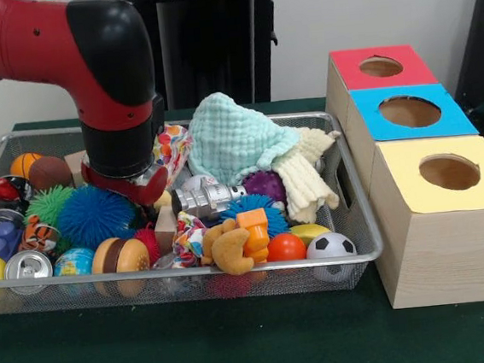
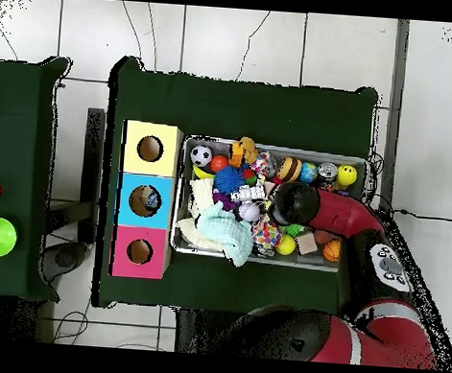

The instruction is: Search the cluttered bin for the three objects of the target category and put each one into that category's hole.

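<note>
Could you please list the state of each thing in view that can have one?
tool: down in the bin, open or shut cannot be told.
bin: full of clutter.
blue box's hole: uncovered; something shows inside in the overhead view.
red box's hole: uncovered.
yellow box's hole: uncovered.
mint cloth: crumpled, heaped on the toys.
soda can: standing upright.
</note>
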Robot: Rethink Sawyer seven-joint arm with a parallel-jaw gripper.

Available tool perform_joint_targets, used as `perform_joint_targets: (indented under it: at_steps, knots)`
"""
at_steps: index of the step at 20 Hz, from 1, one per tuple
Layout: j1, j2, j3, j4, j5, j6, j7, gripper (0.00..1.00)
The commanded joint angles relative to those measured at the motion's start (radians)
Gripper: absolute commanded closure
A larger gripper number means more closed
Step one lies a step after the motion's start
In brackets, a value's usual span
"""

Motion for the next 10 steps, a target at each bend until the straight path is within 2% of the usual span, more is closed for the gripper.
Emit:
perform_joint_targets:
  at_steps: [1, 6, 10]
  knots:
    - [-0.030, 0.064, 0.123, -0.039, 0.034, -0.120, 0.050, 0.00]
    - [-0.044, 0.100, 0.141, -0.045, 0.038, -0.137, 0.049, 0.00]
    - [-0.012, 0.096, 0.115, 0.004, 0.034, -0.112, 0.072, 0.00]
